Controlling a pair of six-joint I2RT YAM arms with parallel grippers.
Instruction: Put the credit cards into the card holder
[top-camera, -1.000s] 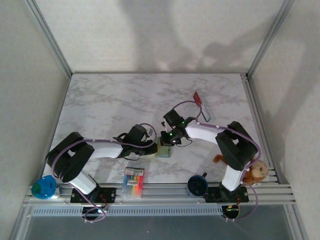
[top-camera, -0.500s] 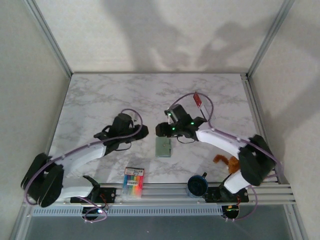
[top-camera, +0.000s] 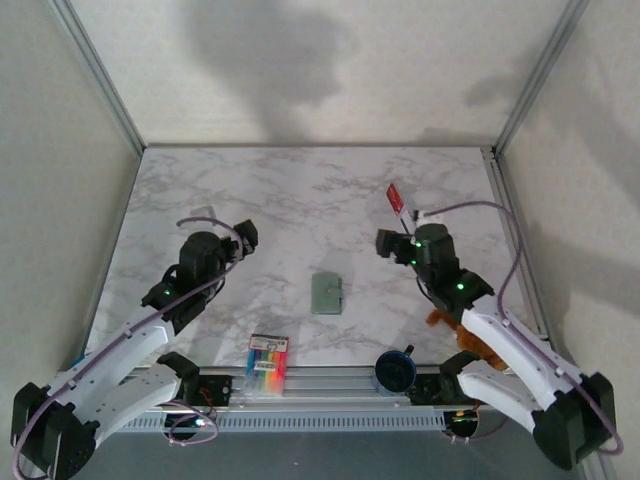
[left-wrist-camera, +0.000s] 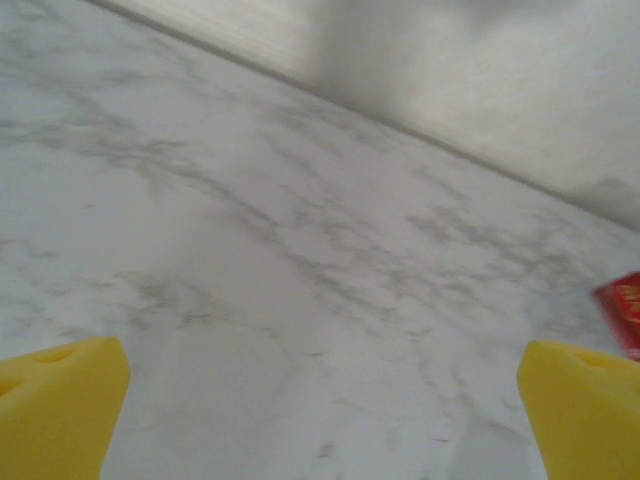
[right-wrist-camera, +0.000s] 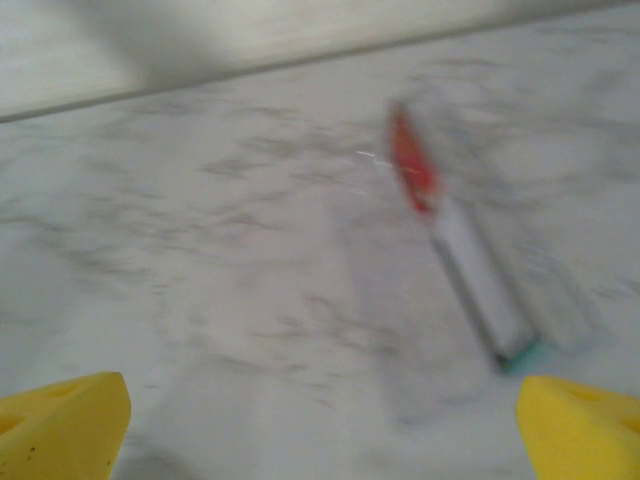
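The card holder (top-camera: 326, 293), grey-green and folded shut, lies flat at mid-table with nothing touching it. A red and white plastic package (top-camera: 398, 198) rests at the back right; the right wrist view shows its red end (right-wrist-camera: 412, 165), a pale strip (right-wrist-camera: 480, 270) and a teal edge (right-wrist-camera: 526, 352), all blurred. The tan-gold card is out of view. My left gripper (top-camera: 246, 233) hangs open to the wallet's left, its yellow fingertips (left-wrist-camera: 60, 400) wide apart over bare marble. My right gripper (top-camera: 384, 241) is open just in front of the package. The package's red end (left-wrist-camera: 625, 308) shows at the left wrist view's right edge.
A pack of multicoloured markers (top-camera: 267, 363) lies near the front edge. A dark blue mug (top-camera: 395, 371) stands at the front right, with a brown plush toy (top-camera: 442, 319) partly under my right arm. Metal frame posts and walls bound the table.
Both grippers have drawn back from the card holder, left arm to the left, right arm to the right toward the red and white package. The card holder now lies alone and has not shifted.
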